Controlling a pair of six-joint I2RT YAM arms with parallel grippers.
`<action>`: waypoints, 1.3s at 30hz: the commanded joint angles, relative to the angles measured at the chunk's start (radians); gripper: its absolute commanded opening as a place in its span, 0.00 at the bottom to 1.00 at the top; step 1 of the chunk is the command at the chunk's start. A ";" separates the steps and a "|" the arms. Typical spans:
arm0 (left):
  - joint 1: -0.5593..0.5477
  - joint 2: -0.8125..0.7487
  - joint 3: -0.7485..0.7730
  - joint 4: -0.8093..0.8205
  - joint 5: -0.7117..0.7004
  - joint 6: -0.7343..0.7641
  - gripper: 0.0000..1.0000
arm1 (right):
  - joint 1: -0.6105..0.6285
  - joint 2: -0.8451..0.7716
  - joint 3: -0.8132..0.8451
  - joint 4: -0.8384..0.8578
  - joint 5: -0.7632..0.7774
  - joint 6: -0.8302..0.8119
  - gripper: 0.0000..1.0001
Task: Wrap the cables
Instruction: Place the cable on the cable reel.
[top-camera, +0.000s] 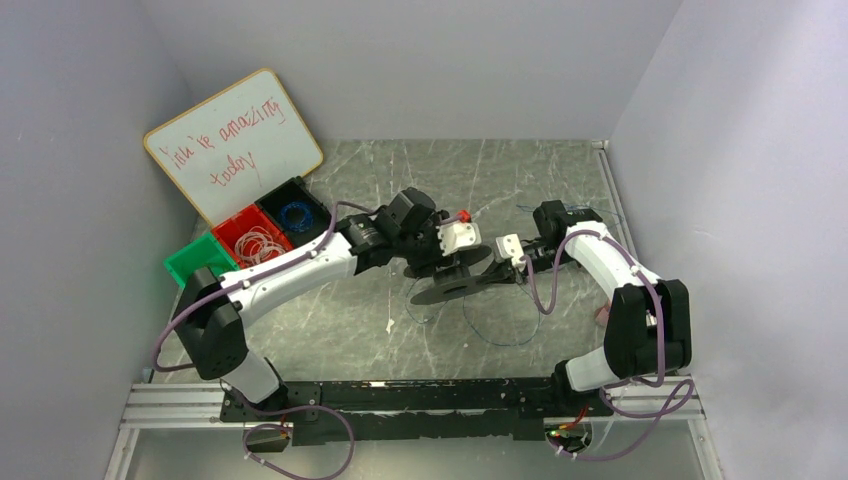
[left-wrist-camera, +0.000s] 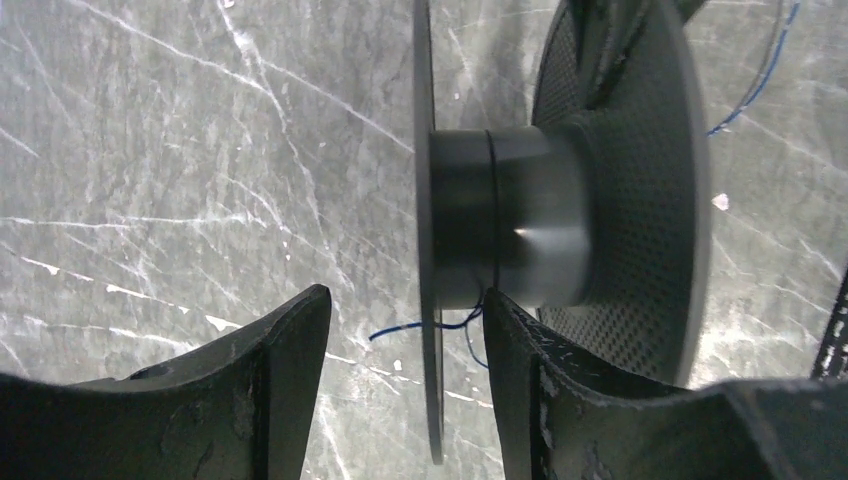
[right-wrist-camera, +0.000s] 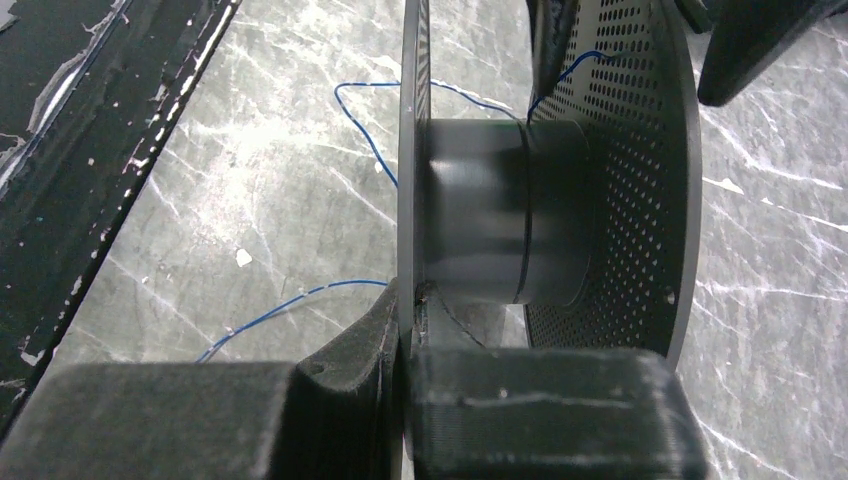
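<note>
A black spool (top-camera: 455, 285) with two flat flanges hangs just above the table's middle, between both arms. My right gripper (right-wrist-camera: 408, 310) is shut on the rim of the thin flange (right-wrist-camera: 410, 150), beside the hub (right-wrist-camera: 480, 220). My left gripper (left-wrist-camera: 405, 295) is open. The other flange passes between its fingers without being clamped, and one fingertip (left-wrist-camera: 500, 310) reaches the hub (left-wrist-camera: 520, 220). The thin blue cable (left-wrist-camera: 400, 330) runs from the hub past that fingertip. More of the cable (right-wrist-camera: 290, 300) lies loose on the table (top-camera: 505, 335).
A whiteboard (top-camera: 235, 140) leans at the back left. In front of it stand a green bin (top-camera: 190, 262), a red bin (top-camera: 250, 238) with whitish coils and a black bin (top-camera: 295, 210) with a blue coil. A black rail (top-camera: 400, 395) runs along the near edge.
</note>
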 joint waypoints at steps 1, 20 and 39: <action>-0.002 0.022 0.050 0.050 -0.047 0.011 0.61 | -0.007 0.004 0.009 -0.028 -0.049 -0.051 0.00; -0.002 0.098 0.069 0.016 -0.006 0.046 0.54 | -0.011 0.003 0.018 -0.066 -0.067 -0.089 0.00; 0.000 0.122 0.162 0.022 -0.230 -0.099 0.03 | -0.045 0.011 0.094 0.309 -0.025 0.623 0.44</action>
